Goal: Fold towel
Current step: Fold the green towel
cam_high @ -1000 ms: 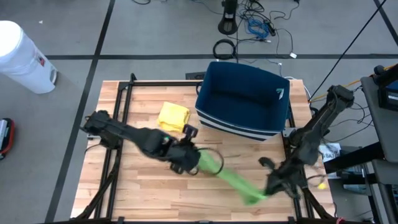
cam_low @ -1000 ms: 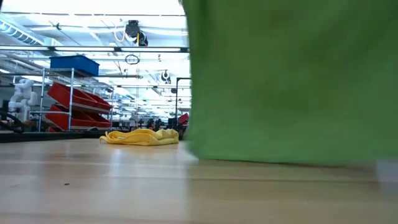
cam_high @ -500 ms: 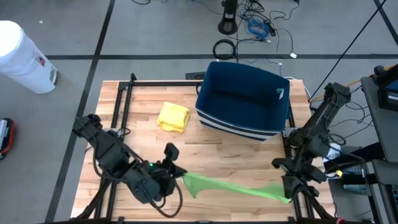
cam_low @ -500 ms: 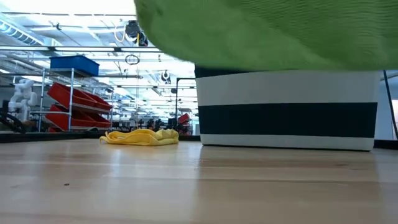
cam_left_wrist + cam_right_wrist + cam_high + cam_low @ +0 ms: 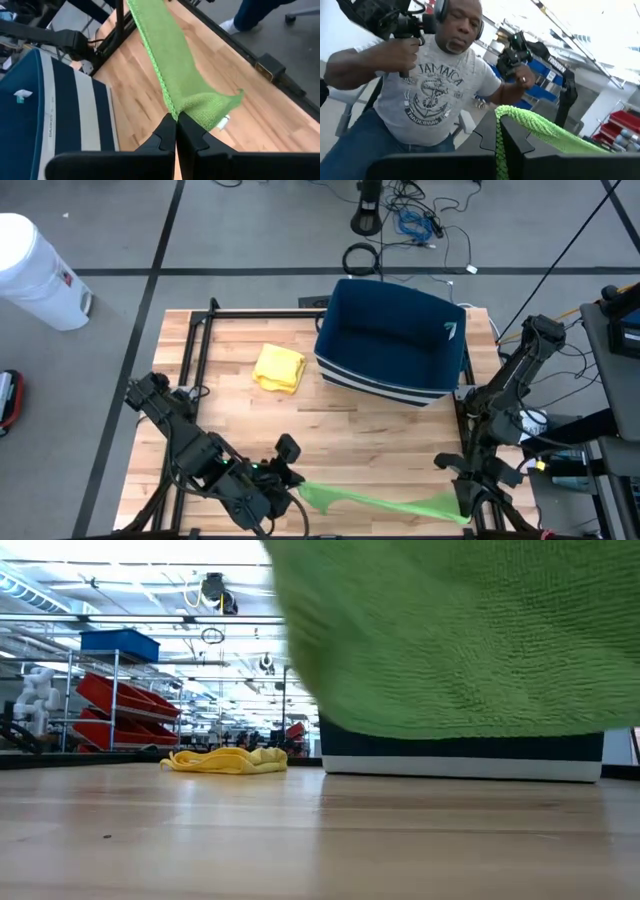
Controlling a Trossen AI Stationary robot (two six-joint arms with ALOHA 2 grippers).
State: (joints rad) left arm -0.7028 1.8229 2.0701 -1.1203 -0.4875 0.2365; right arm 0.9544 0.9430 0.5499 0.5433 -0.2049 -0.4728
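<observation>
A green towel [image 5: 385,504] is hanging stretched in the air above the near edge of the wooden table [image 5: 240,430]. The left gripper [image 5: 290,485] is pinching one end, and the right gripper [image 5: 462,502] is clamping the other. No fold is made yet; laying it flat and folding remain. A yellow cloth [image 5: 278,367] is lying beside a navy striped bin [image 5: 392,345].

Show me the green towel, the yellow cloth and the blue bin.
green towel [image 5: 385,505], high view, middle of the stretched span
yellow cloth [image 5: 279,367], high view, centre of the bundle
blue bin [image 5: 392,385], high view, striped front wall
</observation>
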